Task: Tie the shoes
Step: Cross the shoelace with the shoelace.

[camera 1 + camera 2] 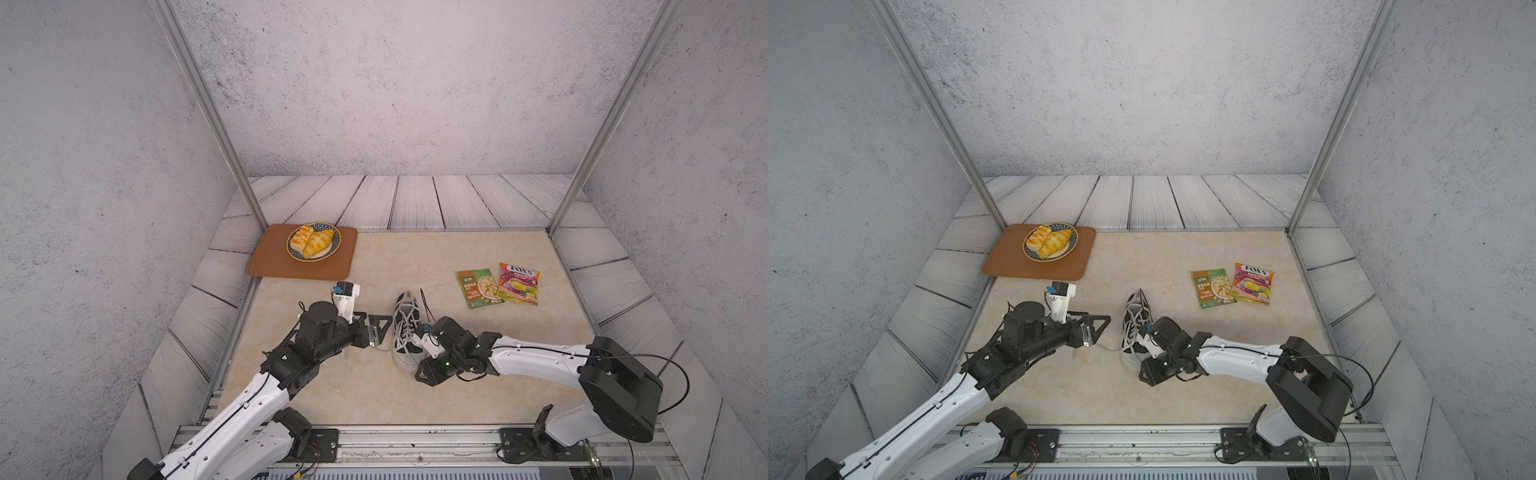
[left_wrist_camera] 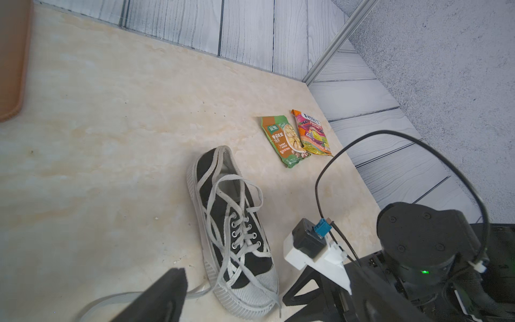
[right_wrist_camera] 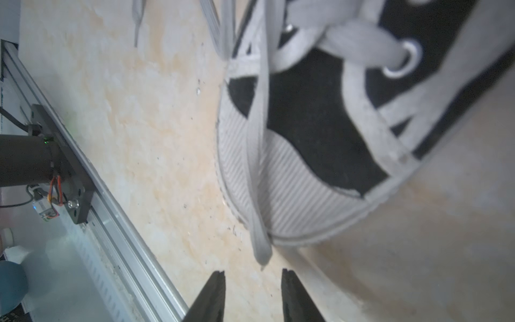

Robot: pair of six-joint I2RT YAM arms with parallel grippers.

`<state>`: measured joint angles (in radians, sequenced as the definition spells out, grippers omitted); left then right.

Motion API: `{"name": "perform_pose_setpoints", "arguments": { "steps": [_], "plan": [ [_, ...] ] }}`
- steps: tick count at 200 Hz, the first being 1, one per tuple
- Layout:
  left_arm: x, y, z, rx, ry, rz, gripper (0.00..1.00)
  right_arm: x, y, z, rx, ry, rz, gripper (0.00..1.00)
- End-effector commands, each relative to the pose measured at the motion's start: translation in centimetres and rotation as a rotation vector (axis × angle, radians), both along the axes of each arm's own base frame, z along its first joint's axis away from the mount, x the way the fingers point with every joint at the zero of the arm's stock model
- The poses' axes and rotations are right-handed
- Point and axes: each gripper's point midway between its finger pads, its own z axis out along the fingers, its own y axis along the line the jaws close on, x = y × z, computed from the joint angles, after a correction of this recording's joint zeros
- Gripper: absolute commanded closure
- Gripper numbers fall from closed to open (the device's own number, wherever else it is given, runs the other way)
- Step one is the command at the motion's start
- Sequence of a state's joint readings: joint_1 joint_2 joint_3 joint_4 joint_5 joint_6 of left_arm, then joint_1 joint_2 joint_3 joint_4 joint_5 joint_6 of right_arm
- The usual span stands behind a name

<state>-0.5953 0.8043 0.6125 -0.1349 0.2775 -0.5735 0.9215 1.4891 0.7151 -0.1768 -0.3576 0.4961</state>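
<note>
The black canvas low-top sneaker with white rubber sole [image 1: 405,332] sits at lower centre of both top views on the beige marbled bench [image 1: 415,257], toe toward the bottom edge. The left claw [image 1: 380,330], just left of it, stands apart and empty. The right claw [image 3: 253,274] is also apart, with a flat white lace end [image 3: 260,245] just beyond its tips.

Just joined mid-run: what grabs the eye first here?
The black sneaker lies mid-table, its white laces loose and untied. Both claws flank it: the left claw is wide open, and the right claw is open just short of a lace tip.
</note>
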Motion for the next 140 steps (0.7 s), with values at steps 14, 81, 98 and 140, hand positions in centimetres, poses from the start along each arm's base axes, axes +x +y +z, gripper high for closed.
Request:
{"name": "perform_pose_setpoints", "arguments": {
  "steps": [14, 81, 98, 140],
  "plan": [
    [-0.6, 0.1, 1.7, -0.025, -0.013, -0.025, 0.02, 1.0, 1.0, -1.2, 0.003, -0.027, -0.027, 0.65],
    [-1.1, -0.1, 1.8, -0.03, -0.004, -0.054, 0.01, 1.1, -0.3, -1.7, -0.057, -0.048, -0.038, 0.89],
    [-1.2, -0.5, 1.5, -0.029, 0.003, -0.08, 0.03, 1.0, -0.8, -1.1, -0.072, -0.067, -0.029, 0.99],
    [-2.0, -2.8, 1.2, -0.056, -0.011, -0.233, 0.08, 1.2, -2.5, 1.4, -0.148, -0.172, 0.058, 1.0]
  ]
}}
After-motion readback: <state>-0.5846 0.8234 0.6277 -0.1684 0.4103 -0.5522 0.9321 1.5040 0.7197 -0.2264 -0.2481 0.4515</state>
